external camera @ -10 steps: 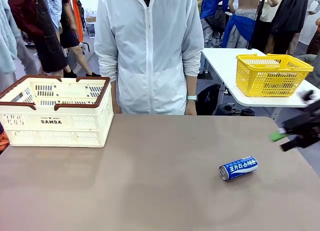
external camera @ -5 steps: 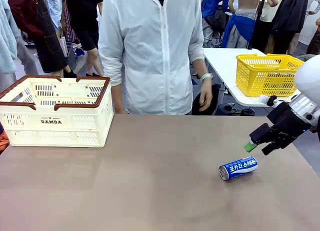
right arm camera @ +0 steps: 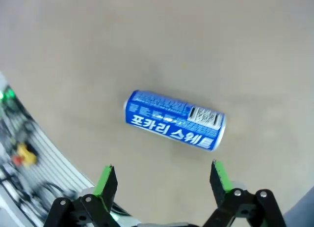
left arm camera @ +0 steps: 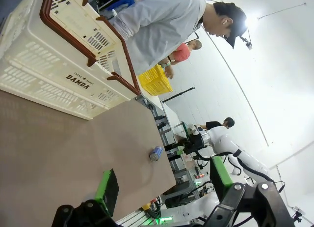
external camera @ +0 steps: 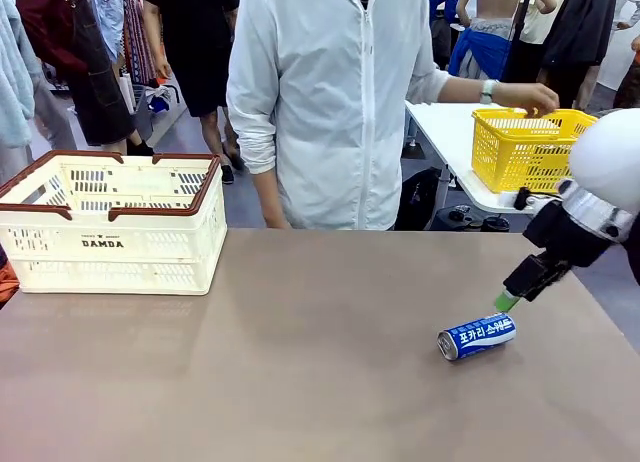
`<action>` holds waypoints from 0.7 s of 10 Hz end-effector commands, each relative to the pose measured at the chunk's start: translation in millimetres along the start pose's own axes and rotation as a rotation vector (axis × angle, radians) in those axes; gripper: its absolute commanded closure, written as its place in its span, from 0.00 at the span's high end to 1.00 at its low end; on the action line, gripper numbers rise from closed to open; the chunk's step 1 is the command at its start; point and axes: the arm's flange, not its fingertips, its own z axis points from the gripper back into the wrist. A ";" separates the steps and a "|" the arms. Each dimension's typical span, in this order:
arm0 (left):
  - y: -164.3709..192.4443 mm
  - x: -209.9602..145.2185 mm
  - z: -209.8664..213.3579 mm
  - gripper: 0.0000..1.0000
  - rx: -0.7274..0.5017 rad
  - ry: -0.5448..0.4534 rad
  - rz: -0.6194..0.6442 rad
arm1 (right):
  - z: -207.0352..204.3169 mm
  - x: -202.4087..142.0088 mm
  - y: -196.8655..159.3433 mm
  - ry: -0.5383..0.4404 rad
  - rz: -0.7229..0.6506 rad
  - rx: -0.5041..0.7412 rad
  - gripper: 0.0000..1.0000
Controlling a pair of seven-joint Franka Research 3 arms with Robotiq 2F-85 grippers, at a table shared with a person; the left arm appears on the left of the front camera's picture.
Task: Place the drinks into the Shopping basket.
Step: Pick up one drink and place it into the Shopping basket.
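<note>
The pick looks barely begun: the blue and white can [external camera: 477, 336] lies on its side on the counter [external camera: 300, 362], well to the right of the Shopping basket [external camera: 110, 222], ungripped, with the right pincer [external camera: 505, 301] released just above it and the left pincer [left arm camera: 164, 180] released and empty.

The can [external camera: 477, 336] was blue with white lettering and a silver end. The Shopping basket [external camera: 110, 244] was cream-white, slotted, with a dark brown rim. The table [external camera: 300, 382] was plain taupe. The right gripper [right arm camera: 163, 174] and left gripper [left arm camera: 164, 180] were black with green pads. A mesh basket [external camera: 535, 147] was yellow.
</note>
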 end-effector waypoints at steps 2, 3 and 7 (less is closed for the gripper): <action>-1.0 0.1 1.4 1.00 -0.019 -0.016 -0.022 | -6.7 21.5 -10.9 -0.144 0.993 -0.014 1.00; -1.0 0.1 1.4 1.00 -0.019 -0.016 -0.022 | -12.5 21.4 -5.6 -0.187 1.170 0.108 1.00; -1.0 0.1 1.4 1.00 -0.019 -0.016 -0.022 | -11.6 -5.4 16.7 -0.118 1.468 0.170 1.00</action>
